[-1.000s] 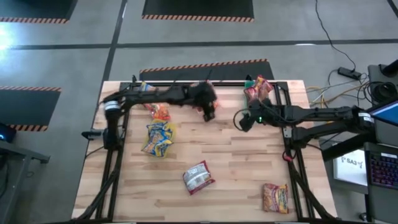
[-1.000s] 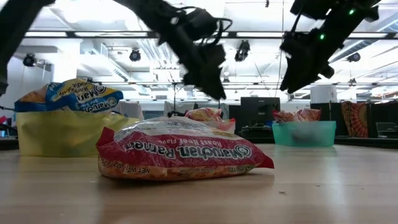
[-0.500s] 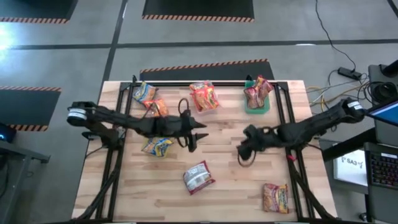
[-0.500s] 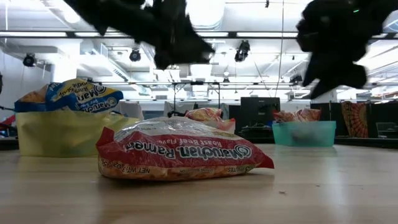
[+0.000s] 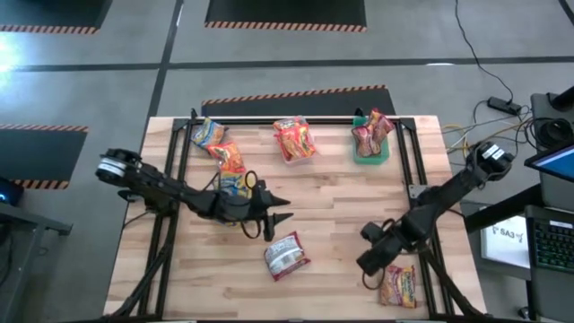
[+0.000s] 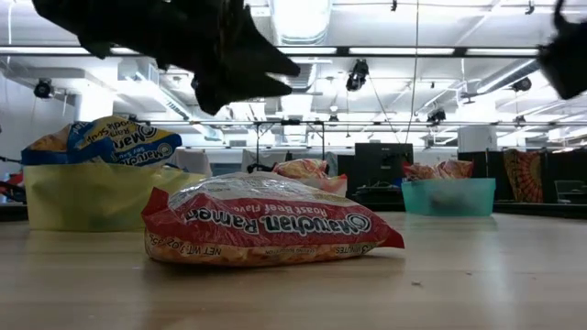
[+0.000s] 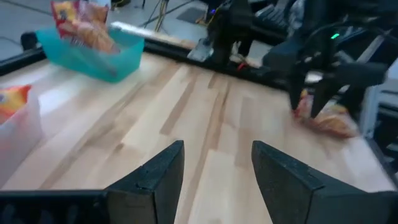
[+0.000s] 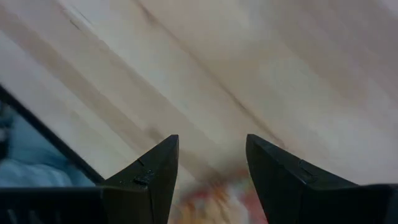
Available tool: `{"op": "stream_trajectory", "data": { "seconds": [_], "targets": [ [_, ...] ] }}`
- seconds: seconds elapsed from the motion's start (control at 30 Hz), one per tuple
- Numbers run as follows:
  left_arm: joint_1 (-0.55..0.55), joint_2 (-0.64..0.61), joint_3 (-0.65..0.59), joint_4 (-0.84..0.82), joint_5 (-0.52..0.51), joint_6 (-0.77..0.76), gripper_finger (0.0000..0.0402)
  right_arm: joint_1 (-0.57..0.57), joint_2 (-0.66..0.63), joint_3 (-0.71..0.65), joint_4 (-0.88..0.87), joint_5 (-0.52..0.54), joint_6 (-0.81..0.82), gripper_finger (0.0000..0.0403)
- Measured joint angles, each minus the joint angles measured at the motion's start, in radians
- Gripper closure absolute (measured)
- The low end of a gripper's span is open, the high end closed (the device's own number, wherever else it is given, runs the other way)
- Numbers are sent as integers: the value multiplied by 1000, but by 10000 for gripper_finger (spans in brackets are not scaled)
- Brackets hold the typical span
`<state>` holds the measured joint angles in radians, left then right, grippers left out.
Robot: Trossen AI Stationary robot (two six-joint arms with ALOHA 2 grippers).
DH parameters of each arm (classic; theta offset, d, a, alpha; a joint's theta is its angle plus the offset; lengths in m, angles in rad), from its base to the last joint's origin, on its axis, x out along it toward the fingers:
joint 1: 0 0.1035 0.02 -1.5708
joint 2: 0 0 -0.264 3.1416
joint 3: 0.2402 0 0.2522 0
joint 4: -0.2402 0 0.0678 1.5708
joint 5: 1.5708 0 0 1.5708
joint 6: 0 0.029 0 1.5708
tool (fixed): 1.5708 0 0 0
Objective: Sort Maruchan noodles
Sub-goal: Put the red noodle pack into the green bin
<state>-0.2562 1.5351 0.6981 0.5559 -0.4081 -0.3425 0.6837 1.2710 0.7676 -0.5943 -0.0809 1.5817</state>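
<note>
Mid-table: silvery-red crinkly ramen packet (image 5: pixel 286 255); both grippers' fingers apart, holding nothing.

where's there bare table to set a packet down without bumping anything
Free: the wood between the green tub at the back and the right gripper; also the front left corner, left of the silvery packet. Crowded: the back left, where packets pile over a tub beside the left gripper, and the front right corner around the orange packet.

My arms are dark, slender and jointed, each with a pale cap at one joint; cables loop near the wrists, and each tool has two dark wedge-shaped fingers (image 7: pixel 157 180).
</note>
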Motion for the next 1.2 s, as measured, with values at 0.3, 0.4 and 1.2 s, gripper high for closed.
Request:
{"op": "stream_trajectory", "data": {
  "seconds": [0.3,0.4,1.2],
  "targets": [
    [-38,1,27,22,-5,-7,228,82,14,39,-114,-127,81,225],
    [-45,1,28,29,-5,1,228,107,39,38,-118,-212,73,225],
    [-48,1,27,25,-54,19,228,114,96,115,-260,-198,-129,225]
  ]
}}
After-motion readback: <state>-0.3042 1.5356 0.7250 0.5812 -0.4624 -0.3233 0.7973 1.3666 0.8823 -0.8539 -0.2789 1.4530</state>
